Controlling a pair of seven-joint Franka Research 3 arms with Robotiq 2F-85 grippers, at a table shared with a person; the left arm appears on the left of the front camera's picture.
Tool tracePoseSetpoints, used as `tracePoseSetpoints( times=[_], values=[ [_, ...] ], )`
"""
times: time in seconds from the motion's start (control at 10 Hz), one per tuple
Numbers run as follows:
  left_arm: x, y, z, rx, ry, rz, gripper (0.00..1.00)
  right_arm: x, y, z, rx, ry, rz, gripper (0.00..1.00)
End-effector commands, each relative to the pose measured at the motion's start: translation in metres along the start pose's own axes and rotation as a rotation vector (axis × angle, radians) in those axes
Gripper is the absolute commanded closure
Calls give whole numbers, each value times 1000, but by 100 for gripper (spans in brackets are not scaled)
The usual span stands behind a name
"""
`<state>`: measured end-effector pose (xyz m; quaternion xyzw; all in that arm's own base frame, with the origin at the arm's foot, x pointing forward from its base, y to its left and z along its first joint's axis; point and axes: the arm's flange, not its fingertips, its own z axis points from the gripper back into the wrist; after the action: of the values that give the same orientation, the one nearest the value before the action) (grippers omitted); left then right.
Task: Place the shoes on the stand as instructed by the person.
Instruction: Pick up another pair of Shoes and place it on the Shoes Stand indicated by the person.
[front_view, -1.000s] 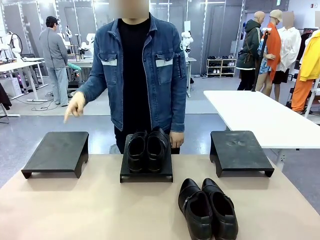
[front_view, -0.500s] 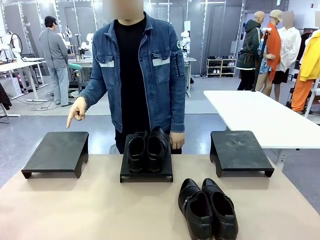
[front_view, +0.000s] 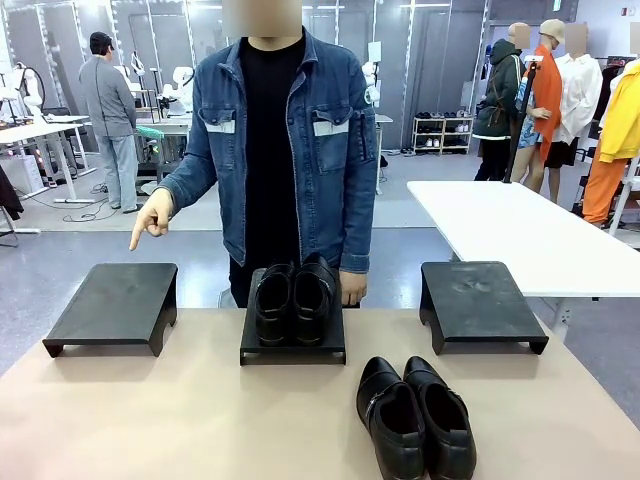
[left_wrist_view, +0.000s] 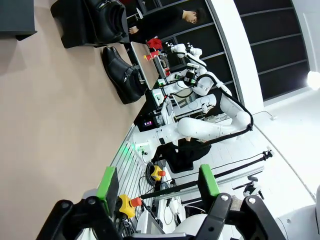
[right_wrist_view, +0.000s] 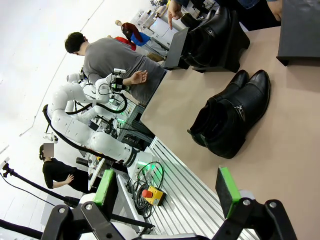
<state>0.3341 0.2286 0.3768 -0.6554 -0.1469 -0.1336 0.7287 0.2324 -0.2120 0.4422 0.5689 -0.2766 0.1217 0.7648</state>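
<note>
One pair of glossy black shoes stands on the middle black stand. A second pair lies on the tan table at the front right, toes away from me. The person in a denim jacket stands behind the table, one hand pointing a finger down over the bare left stand. My left gripper is open and holds nothing, with the table pair far ahead of it. My right gripper is likewise open, well short of that pair.
A third bare stand sits at the right back of the table. A white table stands beyond on the right. The person's other hand hangs beside the middle stand. Bare tabletop spreads across the front left.
The person's raised hand has curled into a pointing finger aimed down at the left stand. The shoes and stands have not moved.
</note>
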Motion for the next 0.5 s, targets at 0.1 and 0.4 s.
tracePoseSetpoints(
  times=[0.1,0.4],
  values=[
    [15,-58,-63,134,67,15,18,2,0,1,10,-14,21,0],
    [24,-131,-158,231,129,60,18,2,0,1,10,-14,21,0]
  ],
)
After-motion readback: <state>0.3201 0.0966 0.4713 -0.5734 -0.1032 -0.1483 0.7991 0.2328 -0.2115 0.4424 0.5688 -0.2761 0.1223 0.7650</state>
